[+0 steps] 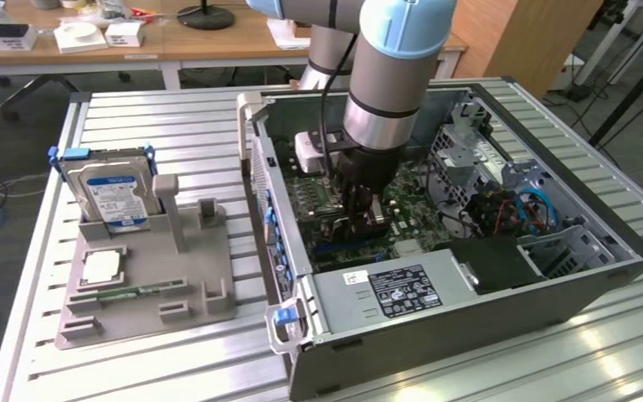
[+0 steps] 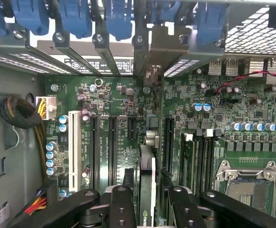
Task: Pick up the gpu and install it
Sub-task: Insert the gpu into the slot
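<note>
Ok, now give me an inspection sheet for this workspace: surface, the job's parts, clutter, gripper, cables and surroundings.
Surface: slatted metal table, carrying an open PC case and a grey parts holder.
Job's things: gpu edge-on over the motherboard expansion slots, inside the case.
Clutter: hard drive, memory stick and a square chip in the holder.
Gripper: gripper shut on the gpu, one finger on each side.
Cables: blue cables in the case; red, yellow and black wires beside the board.
Surroundings: wooden desks with white boxes beyond the table.
</note>
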`<state>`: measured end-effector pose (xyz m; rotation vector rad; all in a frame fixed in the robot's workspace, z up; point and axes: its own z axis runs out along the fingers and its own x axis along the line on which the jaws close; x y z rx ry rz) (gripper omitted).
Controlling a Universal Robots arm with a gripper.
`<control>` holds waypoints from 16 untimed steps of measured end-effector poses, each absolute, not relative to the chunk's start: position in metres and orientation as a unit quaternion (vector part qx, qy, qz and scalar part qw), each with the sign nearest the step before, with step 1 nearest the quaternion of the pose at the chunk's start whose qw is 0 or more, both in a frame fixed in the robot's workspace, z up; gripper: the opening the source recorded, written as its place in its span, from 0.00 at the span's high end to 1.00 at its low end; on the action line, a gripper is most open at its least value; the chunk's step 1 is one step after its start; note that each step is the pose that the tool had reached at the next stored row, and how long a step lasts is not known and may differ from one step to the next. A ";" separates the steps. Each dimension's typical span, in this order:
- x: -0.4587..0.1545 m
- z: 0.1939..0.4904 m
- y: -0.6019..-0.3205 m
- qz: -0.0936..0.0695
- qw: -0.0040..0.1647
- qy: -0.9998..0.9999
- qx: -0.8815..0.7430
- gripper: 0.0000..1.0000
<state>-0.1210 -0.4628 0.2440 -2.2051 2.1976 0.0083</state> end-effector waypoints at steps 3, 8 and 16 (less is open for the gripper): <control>-0.122 0.244 -0.464 0.003 0.014 0.706 -0.708 0.66; -0.122 0.244 -0.465 0.003 0.014 0.706 -0.708 0.66; -0.123 0.244 -0.466 0.002 0.016 0.706 -0.708 0.66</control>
